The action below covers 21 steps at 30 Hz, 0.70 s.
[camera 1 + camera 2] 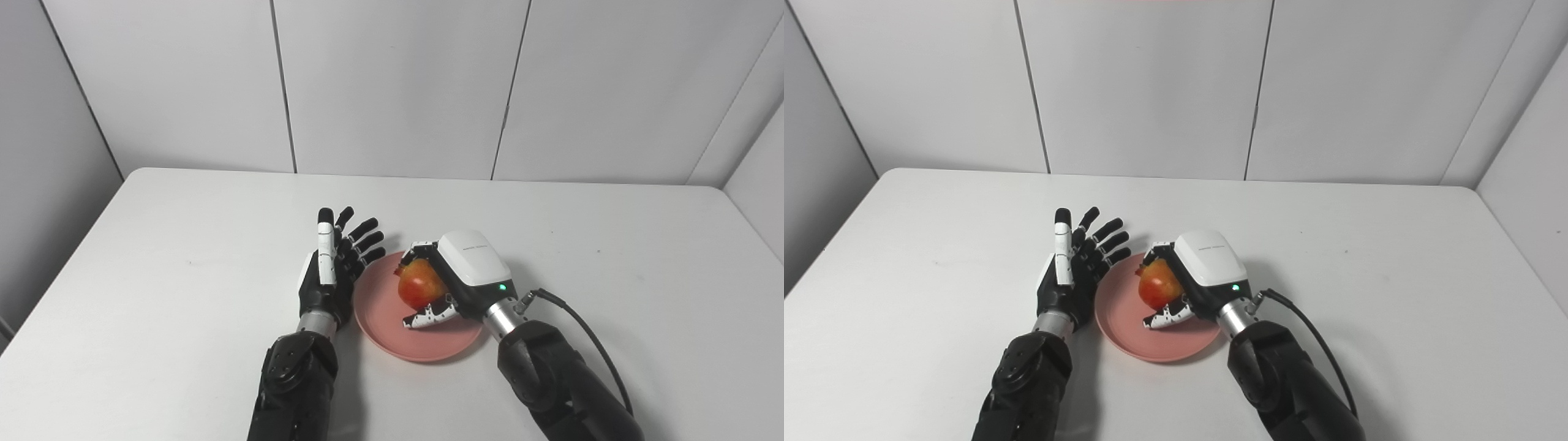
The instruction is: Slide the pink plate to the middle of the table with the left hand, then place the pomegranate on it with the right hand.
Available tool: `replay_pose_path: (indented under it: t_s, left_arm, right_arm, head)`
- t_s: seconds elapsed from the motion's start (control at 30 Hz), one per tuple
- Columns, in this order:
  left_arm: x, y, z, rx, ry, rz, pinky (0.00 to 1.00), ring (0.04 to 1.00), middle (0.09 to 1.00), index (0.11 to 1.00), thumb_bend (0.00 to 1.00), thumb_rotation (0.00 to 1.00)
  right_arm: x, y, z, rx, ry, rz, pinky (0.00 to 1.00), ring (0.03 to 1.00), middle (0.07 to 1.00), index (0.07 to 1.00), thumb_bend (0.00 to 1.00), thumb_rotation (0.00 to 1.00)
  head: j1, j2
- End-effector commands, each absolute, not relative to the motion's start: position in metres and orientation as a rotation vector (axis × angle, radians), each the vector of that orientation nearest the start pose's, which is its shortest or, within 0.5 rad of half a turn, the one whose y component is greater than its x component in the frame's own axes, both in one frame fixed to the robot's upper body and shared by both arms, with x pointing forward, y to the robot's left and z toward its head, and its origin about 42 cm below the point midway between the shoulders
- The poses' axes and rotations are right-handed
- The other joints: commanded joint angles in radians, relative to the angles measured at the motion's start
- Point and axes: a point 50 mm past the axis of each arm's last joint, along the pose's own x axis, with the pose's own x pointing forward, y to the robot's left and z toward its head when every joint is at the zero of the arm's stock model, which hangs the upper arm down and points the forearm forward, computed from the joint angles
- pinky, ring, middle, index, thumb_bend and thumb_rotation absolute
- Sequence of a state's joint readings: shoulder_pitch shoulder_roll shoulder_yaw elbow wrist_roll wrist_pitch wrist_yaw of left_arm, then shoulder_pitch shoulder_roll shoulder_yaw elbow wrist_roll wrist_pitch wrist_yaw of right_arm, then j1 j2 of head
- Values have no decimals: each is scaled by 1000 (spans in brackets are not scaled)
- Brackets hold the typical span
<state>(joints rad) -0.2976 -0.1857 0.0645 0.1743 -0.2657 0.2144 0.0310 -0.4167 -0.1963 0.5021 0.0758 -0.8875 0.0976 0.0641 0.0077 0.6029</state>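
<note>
The pink plate lies near the middle of the white table. Over its centre sits the red-yellow pomegranate, wrapped by my right hand, whose fingers curl over the top and whose thumb reaches under the front. I cannot tell whether the fruit touches the plate. My left hand stands just left of the plate's rim, fingers spread and pointing away, holding nothing. In the right eye view the same plate, pomegranate and both hands appear.
The white table reaches back to a pale panelled wall. A black cable loops from my right wrist over the table on the right.
</note>
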Motion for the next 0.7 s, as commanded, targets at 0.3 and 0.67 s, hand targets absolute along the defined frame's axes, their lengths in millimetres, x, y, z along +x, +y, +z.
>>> replay_pose_path:
  t_s: [0.3, 0.67]
  left_arm:
    - [375, 114, 139, -458, 118, -106, 722, 769, 792, 922, 745, 981]
    - [375, 114, 140, -472, 119, -108, 732, 784, 798, 929, 732, 973]
  right_arm:
    - [381, -119, 207, -1189, -466, 403, 403, 512, 605, 646, 889, 472]
    - [382, -123, 211, -1166, -469, 429, 572, 679, 754, 790, 1000, 774]
  head:
    - [1, -1]
    - [-2, 6]
